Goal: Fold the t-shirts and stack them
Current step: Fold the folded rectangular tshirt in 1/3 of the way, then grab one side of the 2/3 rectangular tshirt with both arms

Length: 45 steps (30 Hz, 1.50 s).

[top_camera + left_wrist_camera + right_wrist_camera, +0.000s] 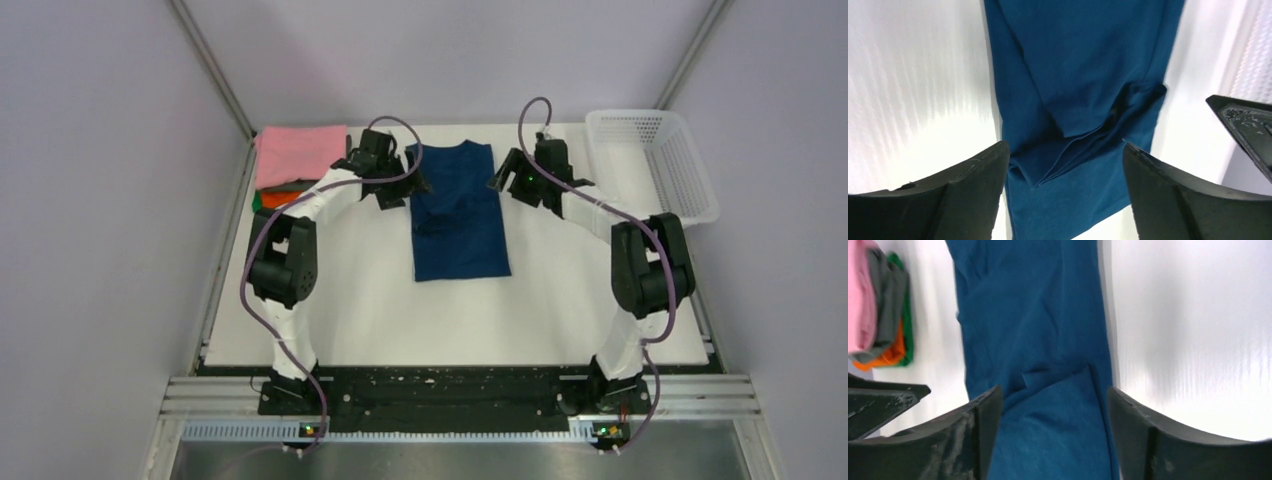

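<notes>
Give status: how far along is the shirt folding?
Done: folded stack, pink on top, far left. In progress: navy shirt lies folded into a long strip; left hand and right hand open at its far end, holding nothing. Left: fold it shorter, add to stack.

This is looking like a robotics lab cell rather than a home: a left arm (285, 265) and a right arm (650, 265) are sitting bolted to a black base plate (440, 385) beside aluminium rails (210, 397), purple cables (392, 119) are looping off them, and plain pale panels (100, 200) with metal struts (212, 68) are boxing in the white table (380, 310).
</notes>
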### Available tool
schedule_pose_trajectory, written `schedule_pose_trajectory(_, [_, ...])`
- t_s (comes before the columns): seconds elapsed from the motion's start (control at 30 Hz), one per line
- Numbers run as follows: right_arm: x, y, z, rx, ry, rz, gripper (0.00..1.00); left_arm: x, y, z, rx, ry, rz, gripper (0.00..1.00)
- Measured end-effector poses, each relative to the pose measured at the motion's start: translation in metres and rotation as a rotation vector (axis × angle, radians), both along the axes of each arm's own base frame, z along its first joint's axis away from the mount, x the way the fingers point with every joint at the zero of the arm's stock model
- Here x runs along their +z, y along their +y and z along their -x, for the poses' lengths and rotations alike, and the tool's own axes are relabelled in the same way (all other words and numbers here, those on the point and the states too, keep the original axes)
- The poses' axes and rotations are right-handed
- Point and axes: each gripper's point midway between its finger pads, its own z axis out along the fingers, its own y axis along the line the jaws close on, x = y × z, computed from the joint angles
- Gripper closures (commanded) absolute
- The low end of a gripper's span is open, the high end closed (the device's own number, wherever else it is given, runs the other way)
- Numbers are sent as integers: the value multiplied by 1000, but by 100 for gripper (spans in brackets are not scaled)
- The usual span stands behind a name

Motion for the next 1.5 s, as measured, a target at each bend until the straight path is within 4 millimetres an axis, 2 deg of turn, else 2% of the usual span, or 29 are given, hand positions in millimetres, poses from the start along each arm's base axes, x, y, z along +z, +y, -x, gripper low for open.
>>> schedule_pose_trajectory(0.03, [8,-2,-5,-2,-17,0,6,9,1,-7,4,-21,7,2])
schedule_pose_trajectory(0.07, [16,-3,-10,-4,-39,0,2,18,3,-14,9,-43,15,1])
schedule_pose_trajectory(0.13, [27,-6,-10,0,-69,6,1,35,8,-20,16,-86,25,1])
schedule_pose_trajectory(0.2, [34,-7,0,18,-85,8,1,45,11,-14,17,-111,35,1])
schedule_pose_trajectory(0.27, [35,-8,19,47,-90,4,1,46,16,4,11,-110,40,1])
schedule_pose_trajectory(0.33, [30,-10,43,77,-77,-3,1,41,22,32,5,-92,42,1])
schedule_pose_trajectory(0.43, [13,-13,76,103,-38,-9,1,25,31,76,5,-49,46,1])
schedule_pose_trajectory(0.53, [-3,-21,99,88,10,9,1,7,37,116,5,3,44,1])
schedule_pose_trajectory(0.7, [-22,-35,134,32,74,13,1,-19,21,166,-38,73,56,2])
schedule_pose_trajectory(0.8, [-29,-36,148,16,102,-12,1,-33,12,183,-56,113,58,9])
schedule_pose_trajectory(0.97, [-47,-35,165,17,173,-31,1,-46,8,174,-16,128,64,26])
schedule_pose_trajectory(1.03, [-48,-34,167,23,179,-35,1,-52,7,170,2,134,62,37])
schedule_pose_trajectory(1.13, [-48,-34,167,27,177,-38,2,-59,6,167,17,145,62,45])
schedule_pose_trajectory(1.33, [-55,-35,174,21,194,-40,2,-69,0,163,26,163,80,70])
schedule_pose_trajectory(1.43, [-54,-35,174,19,192,-43,6,-72,-5,163,24,166,91,99])
schedule_pose_trajectory(1.5, [-55,-35,175,18,194,-44,10,-76,-7,164,22,177,91,100])
